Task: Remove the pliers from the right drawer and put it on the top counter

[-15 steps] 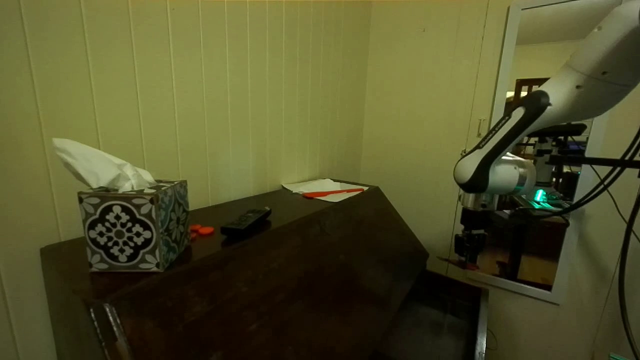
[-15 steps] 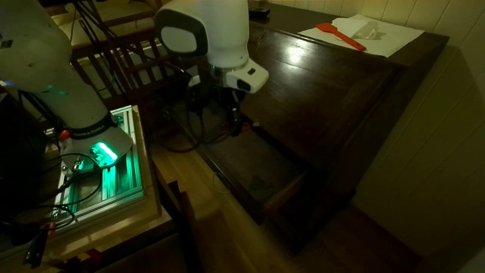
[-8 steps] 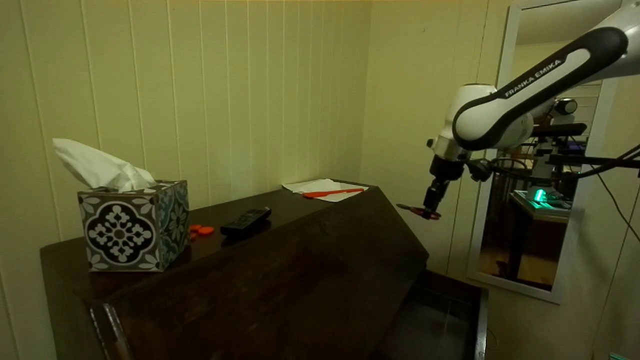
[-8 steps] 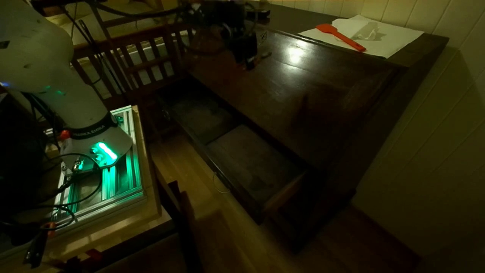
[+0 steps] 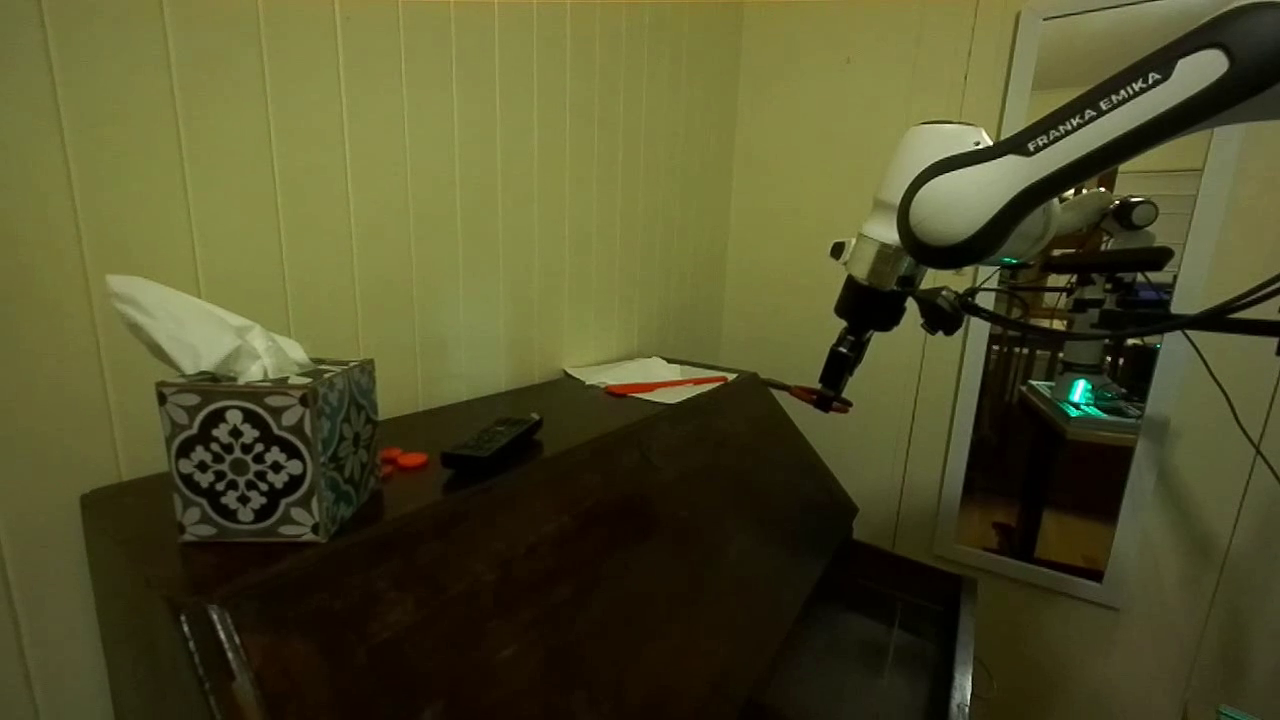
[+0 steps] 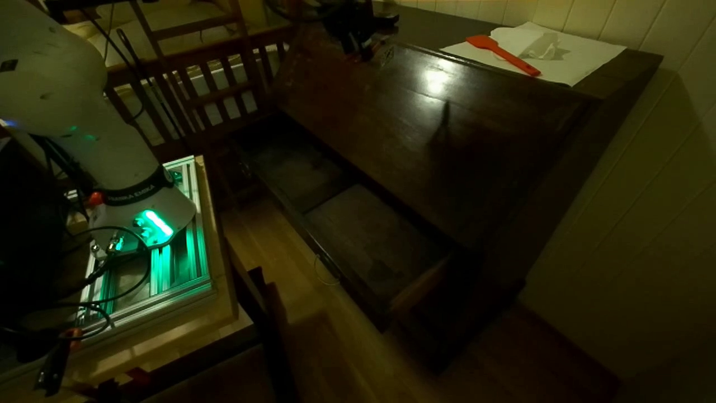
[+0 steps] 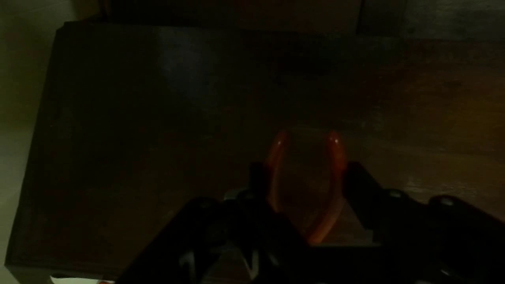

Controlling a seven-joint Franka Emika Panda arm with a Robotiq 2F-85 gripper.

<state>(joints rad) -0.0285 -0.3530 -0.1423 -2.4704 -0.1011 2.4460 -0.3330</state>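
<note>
Claw (image 7: pixel 303 177) grips pliers (image 7: pixel 337 173); arm (image 5: pixel 955 205) lbl (image 5: pixel 1094 112): "FRANKA EMIKA".

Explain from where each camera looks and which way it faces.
In an exterior view: from the tissue box end, along the top counter; arm and gripper show.
In an exterior view: from above, down at the open drawer; base and gripper show.
Wrist view: from the wrist, toward the cabinet front; gripper and pliers show.
Both exterior views share the open drawer and red spatula.
</note>
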